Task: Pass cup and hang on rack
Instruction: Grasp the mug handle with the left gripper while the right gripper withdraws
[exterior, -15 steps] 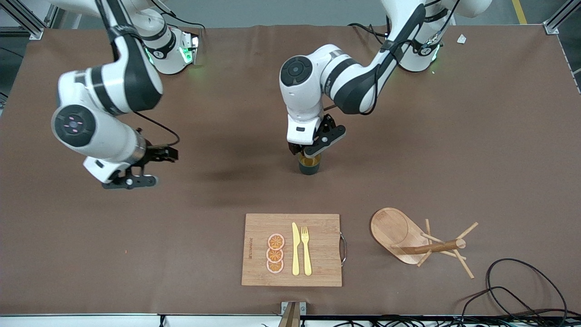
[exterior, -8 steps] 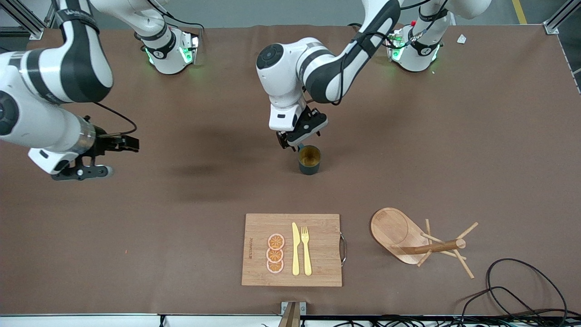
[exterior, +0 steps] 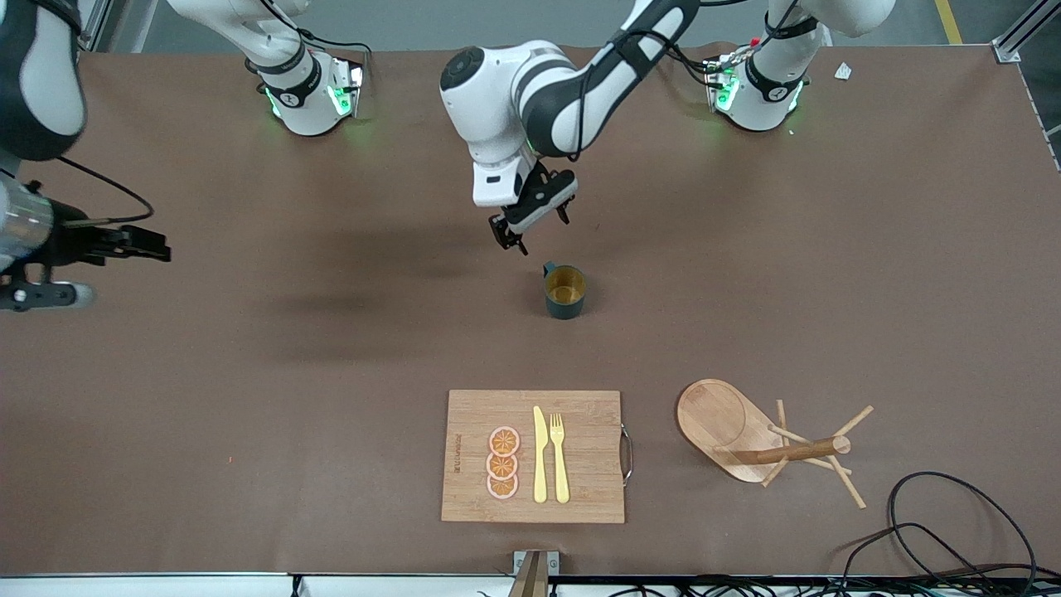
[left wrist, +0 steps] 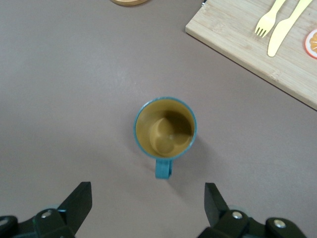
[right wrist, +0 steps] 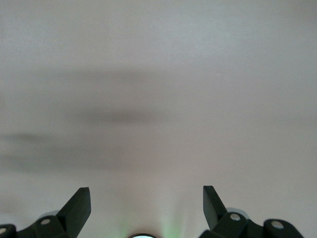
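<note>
Cup alone on the surface, both hands empty.

The cup [exterior: 565, 291] stands upright mid-surface, apart from the rack [exterior: 767, 441] lying tipped over. Left hand [exterior: 530, 217] hangs wide above it; right hand [exterior: 50, 269], also wide, is half cut off at the edge.

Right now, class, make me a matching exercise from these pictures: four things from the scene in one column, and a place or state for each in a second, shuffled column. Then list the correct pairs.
Column one:
1. cup
2. rack
3. left gripper
4. fork

Column two:
A. lies on the cutting board beside the knife
B. tipped over on its side, toward the left arm's end of the table
C. open and empty, in the air above the table
D. stands upright on the table, held by nothing

Pairs: 1-D, 2-B, 3-C, 4-A
</note>
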Robot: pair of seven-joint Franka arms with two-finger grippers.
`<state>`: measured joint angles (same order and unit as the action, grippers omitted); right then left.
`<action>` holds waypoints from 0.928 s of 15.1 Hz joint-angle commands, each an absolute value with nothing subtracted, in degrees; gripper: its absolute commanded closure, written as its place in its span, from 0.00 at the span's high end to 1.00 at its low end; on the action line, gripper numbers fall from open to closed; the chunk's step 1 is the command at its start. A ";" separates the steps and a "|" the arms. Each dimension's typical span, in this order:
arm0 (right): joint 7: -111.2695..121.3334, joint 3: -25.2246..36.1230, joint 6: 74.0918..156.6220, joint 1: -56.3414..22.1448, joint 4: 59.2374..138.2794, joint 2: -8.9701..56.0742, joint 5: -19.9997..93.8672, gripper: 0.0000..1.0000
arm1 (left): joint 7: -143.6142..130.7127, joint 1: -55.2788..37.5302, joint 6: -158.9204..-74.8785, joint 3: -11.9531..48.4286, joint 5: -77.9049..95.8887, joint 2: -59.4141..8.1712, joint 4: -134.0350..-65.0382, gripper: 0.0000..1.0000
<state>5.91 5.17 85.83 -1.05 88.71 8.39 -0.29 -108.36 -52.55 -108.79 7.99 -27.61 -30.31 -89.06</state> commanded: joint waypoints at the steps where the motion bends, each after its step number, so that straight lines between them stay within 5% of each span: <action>1: 6.24 4.04 84.73 1.40 85.88 9.05 -1.41 1.00 | -117.82 -55.36 -108.02 7.73 -34.16 -32.51 -89.03 1.00; 9: 5.89 3.96 84.20 1.32 83.94 10.02 -0.53 1.00 | -130.60 -58.45 -108.02 7.73 -48.41 -38.93 -91.57 0.99; 14: 6.15 3.78 84.11 0.97 84.02 9.32 -0.44 1.00 | -138.33 -58.45 -111.00 7.74 -55.10 -41.65 -91.58 0.90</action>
